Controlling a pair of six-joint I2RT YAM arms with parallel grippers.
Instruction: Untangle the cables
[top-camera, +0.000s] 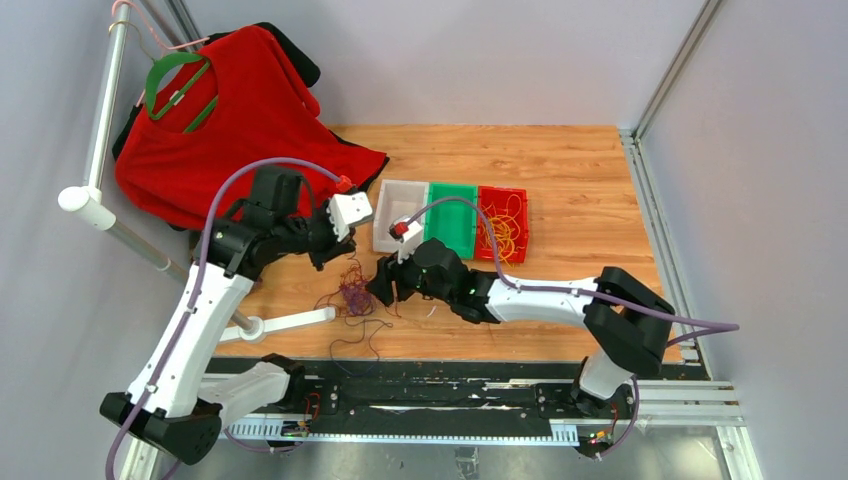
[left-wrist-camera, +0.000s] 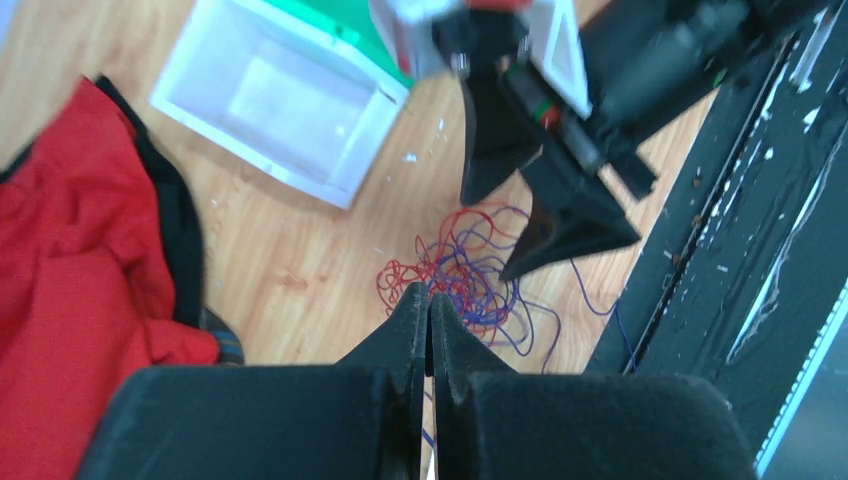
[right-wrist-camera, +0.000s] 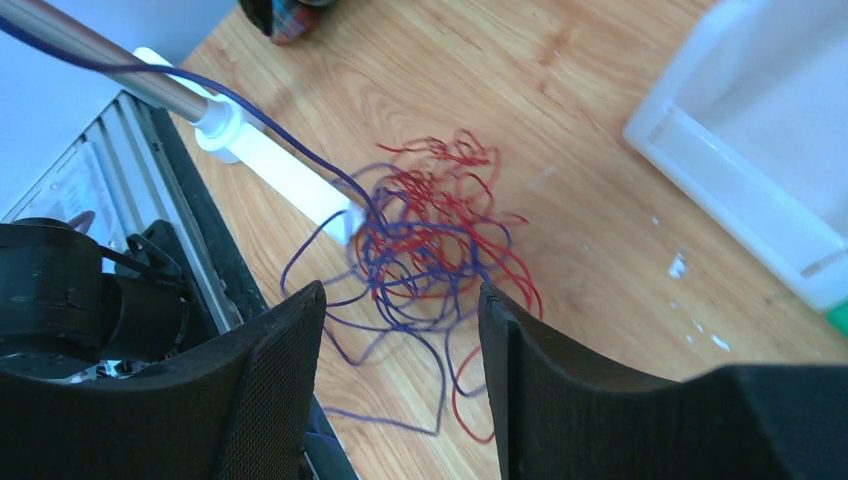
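My left gripper (left-wrist-camera: 428, 305) is clenched tight above the red-and-purple cables (left-wrist-camera: 455, 270), which lie heaped by the desk's (top-camera: 580, 200) near edge, left of its middle. Whether a strand is pinched, I cannot tell. My right gripper (right-wrist-camera: 400, 295) gapes, released, over that heap. Only the top view shows yellow wires (top-camera: 498, 230) in the red bin (top-camera: 502, 190).

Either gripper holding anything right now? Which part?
Left gripper is shut, apparently pinching one purple strand of the cables at the tangle's edge; the pinch itself isn't visible. Right gripper is open, holding nothing.
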